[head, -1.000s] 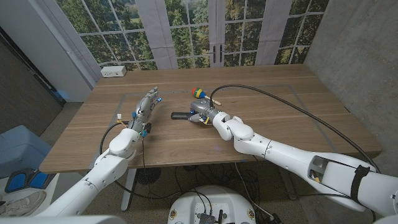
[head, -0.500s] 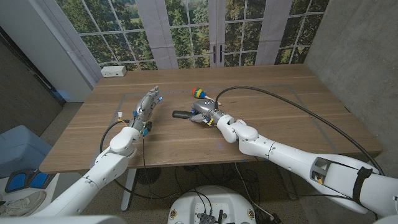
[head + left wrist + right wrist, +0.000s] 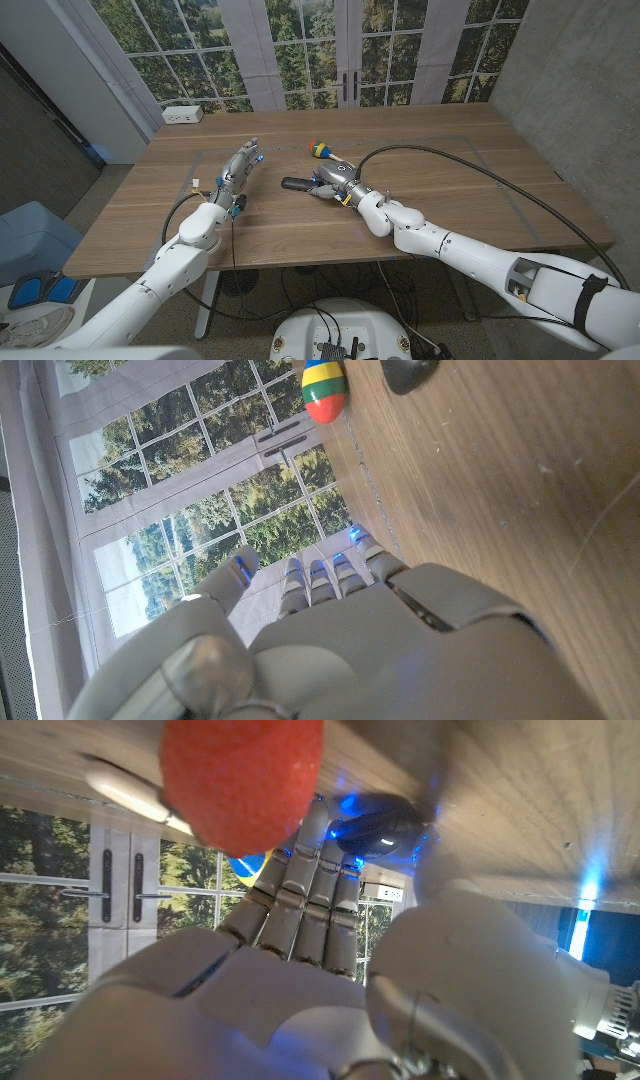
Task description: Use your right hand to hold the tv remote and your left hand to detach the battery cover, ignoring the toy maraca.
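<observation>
Since the earlier frames, the right hand has been lifted a little and drawn slightly back and to the right over the wooden table, and the tv remote has shifted slightly with it, while the left hand has stayed where it was. One remote is counted: a dark, slim bar held just above the table near the middle, its free end pointing toward the left hand and its other end covered by the right hand, whose fingers are wrapped over it. From the right wrist view the fingers are seen curled around the remote's dark rounded end. One toy maraca is counted, striped in several colours, lying just beyond the right hand; whether it is touched by the hand cannot be told. In the left wrist view the maraca's striped head and the remote's tip are seen near each other against the wood. The left hand is held out with its fingers straight and close together, nothing in it, well apart from the remote. One white power strip is seen at the table's far left corner.
</observation>
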### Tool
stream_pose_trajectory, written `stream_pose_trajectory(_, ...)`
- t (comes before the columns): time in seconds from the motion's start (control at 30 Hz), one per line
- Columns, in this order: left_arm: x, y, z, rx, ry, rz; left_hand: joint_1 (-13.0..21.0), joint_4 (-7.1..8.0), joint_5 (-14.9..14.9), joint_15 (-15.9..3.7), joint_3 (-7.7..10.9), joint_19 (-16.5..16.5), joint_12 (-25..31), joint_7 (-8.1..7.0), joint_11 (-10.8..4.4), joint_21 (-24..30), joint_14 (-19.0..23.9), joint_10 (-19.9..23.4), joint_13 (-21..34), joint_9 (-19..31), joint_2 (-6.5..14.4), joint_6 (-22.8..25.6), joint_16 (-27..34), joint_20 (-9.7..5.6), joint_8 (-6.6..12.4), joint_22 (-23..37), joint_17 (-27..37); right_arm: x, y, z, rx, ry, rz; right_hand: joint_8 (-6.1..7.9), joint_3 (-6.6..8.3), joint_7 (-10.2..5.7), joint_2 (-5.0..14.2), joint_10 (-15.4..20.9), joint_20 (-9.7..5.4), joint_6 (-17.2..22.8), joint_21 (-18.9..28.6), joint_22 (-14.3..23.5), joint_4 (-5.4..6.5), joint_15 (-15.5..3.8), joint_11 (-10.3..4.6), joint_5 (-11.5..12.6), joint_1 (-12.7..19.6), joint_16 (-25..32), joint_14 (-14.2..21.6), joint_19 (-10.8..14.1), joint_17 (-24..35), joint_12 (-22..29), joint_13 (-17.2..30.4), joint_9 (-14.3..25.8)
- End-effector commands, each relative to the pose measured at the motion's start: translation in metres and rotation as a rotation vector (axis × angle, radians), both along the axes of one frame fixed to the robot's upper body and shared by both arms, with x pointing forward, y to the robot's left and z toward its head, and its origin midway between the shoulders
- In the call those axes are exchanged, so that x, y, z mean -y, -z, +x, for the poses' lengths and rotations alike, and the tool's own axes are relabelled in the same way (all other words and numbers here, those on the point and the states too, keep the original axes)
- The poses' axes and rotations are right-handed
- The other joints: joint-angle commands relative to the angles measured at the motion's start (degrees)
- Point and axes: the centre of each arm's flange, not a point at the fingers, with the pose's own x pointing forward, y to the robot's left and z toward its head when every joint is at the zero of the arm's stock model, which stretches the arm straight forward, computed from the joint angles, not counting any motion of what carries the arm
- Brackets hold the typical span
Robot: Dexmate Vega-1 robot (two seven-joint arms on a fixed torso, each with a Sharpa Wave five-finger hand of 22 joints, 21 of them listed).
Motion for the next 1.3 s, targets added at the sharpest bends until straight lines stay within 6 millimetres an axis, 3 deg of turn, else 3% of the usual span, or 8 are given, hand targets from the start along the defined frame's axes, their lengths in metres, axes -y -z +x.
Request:
stream_pose_trajectory(0.03,0.004,-0.002,0.001,0.002,0.003,0.004,0.23,-0.47,-0.21,-2.93,-0.20,0.45,-0.09,-0.25,-0.72,-0.03,0.42,0.05,0.31,0.13,1.34,0.10,-0.15,-1.60,0.01,0.23,0.09,0.014,-0.015,-0.008,0.130,-0.054,0.152,0.57,0.92,-7.84,4.34,10.83,-2.08,7.83,0.61,0.16,1.08,-7.95,-11.36,1.54,5.22,-0.26,1.25,-0.34,0.43,0.57,0.58,1.70)
stream_pose_trajectory(0.2,0.006,-0.002,0.001,0.002,0.005,0.006,0.20,-0.80,-0.26,-2.89,-0.53,0.60,-0.10,-0.26,-0.82,-0.13,0.50,0.02,0.31,0.12,1.01,0.07,-0.17,-1.60,0.01,0.22,0.04,0.018,-0.018,-0.010,0.174,-0.061,0.196,0.99,0.85,-8.07,4.30,10.84,-2.17,7.76,0.90,0.17,1.13,-8.03,-11.42,1.74,5.30,-0.57,1.49,-0.45,0.92,0.93,1.38,2.17)
stream_pose_trajectory(0.53,0.009,-0.004,-0.001,0.003,0.006,0.016,-0.06,-2.86,-0.42,-2.62,-2.28,1.14,-0.04,-0.25,-1.43,-0.61,1.17,0.21,0.32,0.13,-1.28,-0.02,-0.27,-1.56,0.05,0.18,-0.22,0.025,-0.018,-0.012,0.220,-0.071,0.241,1.31,0.80,-8.18,4.27,10.82,-2.16,7.55,1.26,0.17,1.17,-8.06,-11.52,1.97,5.40,-1.07,1.73,-0.68,1.50,1.08,1.93,2.50)
stream_pose_trajectory(0.87,0.013,-0.009,-0.006,-0.011,-0.006,0.070,0.69,-8.45,-0.35,-0.18,-4.48,4.52,0.06,0.22,-1.56,-1.03,6.26,0.63,0.41,0.16,-4.95,0.11,0.38,0.06,0.22,0.17,-0.18,0.026,-0.018,-0.015,0.259,-0.086,0.267,1.52,0.70,-8.31,4.11,10.90,-2.12,7.63,1.63,0.17,1.17,-8.10,-11.68,2.19,5.52,-1.58,1.90,-0.96,2.16,1.03,2.13,2.44)
stream_pose_trajectory(0.93,0.014,-0.010,-0.006,-0.021,-0.003,0.078,1.12,-10.09,-0.32,0.07,-4.95,5.39,0.60,1.03,-0.74,-1.24,8.21,2.17,0.51,0.27,-5.99,0.89,0.61,0.37,0.57,0.23,-0.08,0.026,-0.018,-0.016,0.266,-0.091,0.271,1.55,0.67,-8.33,4.07,10.93,-2.12,7.68,1.70,0.17,1.18,-8.08,-11.61,2.23,5.52,-1.70,1.92,-1.02,2.29,1.03,2.19,2.38)
stream_pose_trajectory(1.1,0.015,-0.012,-0.007,-0.031,-0.017,0.109,1.69,-11.61,-0.40,-0.13,-5.70,6.75,1.57,2.02,0.38,-1.48,11.67,5.45,0.73,0.47,-7.28,2.59,1.07,0.89,1.09,0.35,0.07,0.028,-0.017,-0.018,0.275,-0.099,0.272,1.59,0.65,-8.36,4.06,10.99,-2.15,7.61,1.89,0.17,1.24,-8.05,-11.58,2.33,5.51,-2.06,1.88,-1.14,2.56,0.96,2.18,2.31)
stream_pose_trajectory(1.3,0.019,-0.016,-0.009,-0.038,-0.025,0.138,2.03,-12.12,-0.41,-0.45,-6.58,7.68,2.13,2.74,0.52,-1.77,14.32,7.96,1.03,0.71,-8.92,4.41,1.35,1.14,1.53,0.46,0.23,0.029,-0.015,-0.020,0.299,-0.122,0.280,1.69,0.51,-8.52,3.95,11.00,-2.30,7.63,2.12,0.17,1.31,-8.05,-11.68,2.42,5.44,-2.44,1.90,-1.40,3.03,0.90,2.30,2.23)
